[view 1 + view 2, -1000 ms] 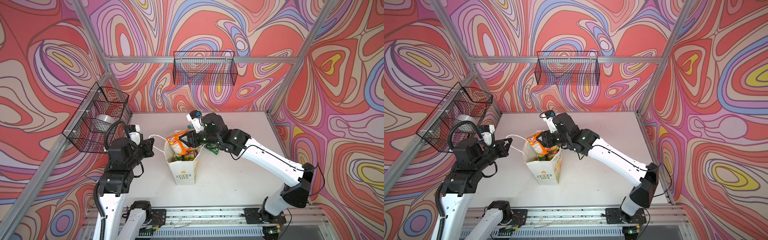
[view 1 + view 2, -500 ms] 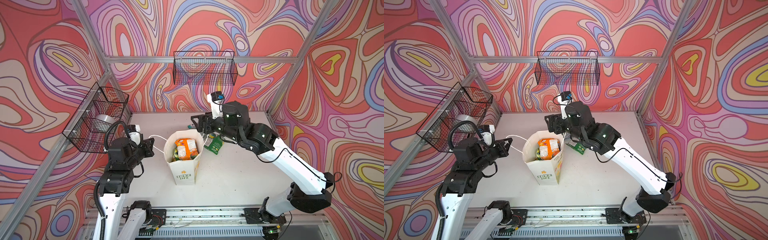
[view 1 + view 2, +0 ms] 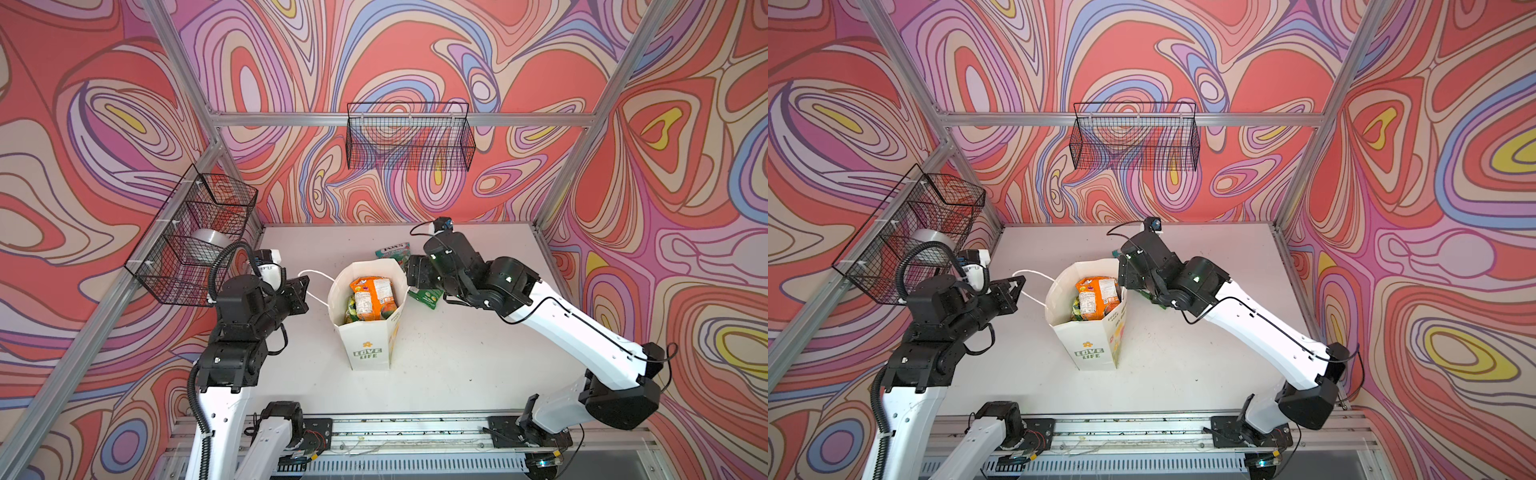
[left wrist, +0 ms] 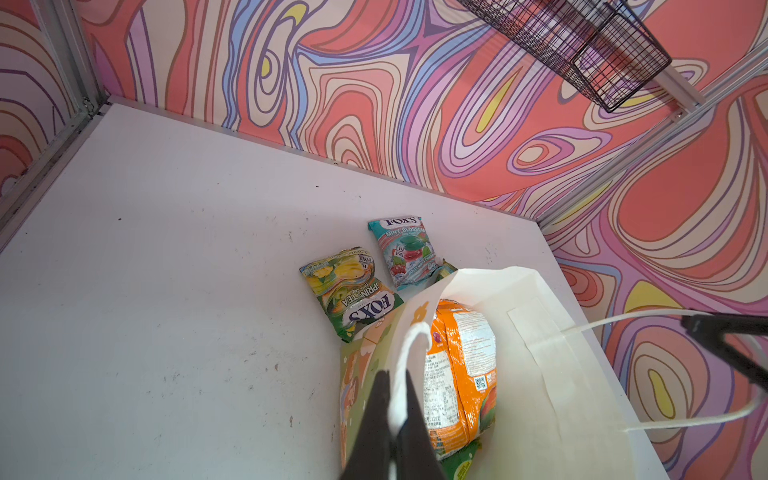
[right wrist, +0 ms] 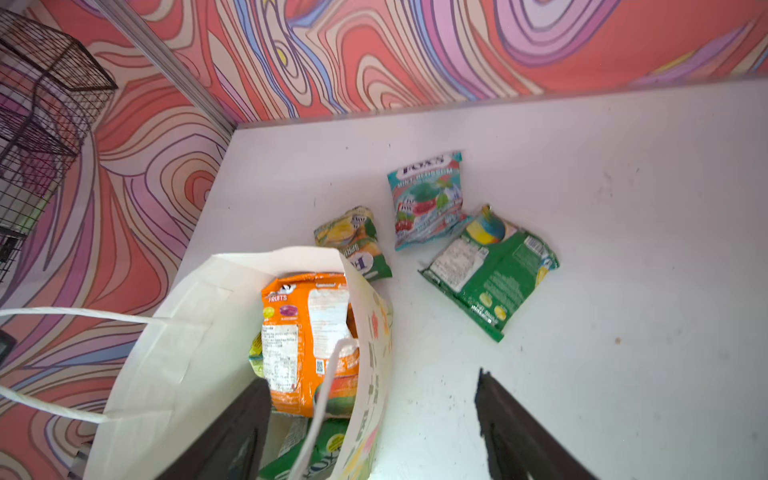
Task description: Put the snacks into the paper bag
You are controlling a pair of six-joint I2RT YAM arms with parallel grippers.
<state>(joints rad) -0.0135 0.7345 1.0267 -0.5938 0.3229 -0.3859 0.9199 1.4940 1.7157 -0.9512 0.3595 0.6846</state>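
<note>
Dropping done: orange packet inside paper bag; right gripper withdrawn, jaws apart; left gripper clamps handle; three snacks remain beyond.

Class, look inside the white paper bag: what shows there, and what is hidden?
In the paper bag, an orange packet lies on top, with green packets peeking from beneath. Anything deeper is covered by them and the bag's walls.

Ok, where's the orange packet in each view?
In a top view: orange packet inside the paper bag, mid-table.
In a top view: orange packet inside the bag.
Left wrist: orange packet in the bag, beyond the left gripper.
Right wrist: orange packet in the bag, by the right gripper.
Shared landmark: the bag's rim.
</note>
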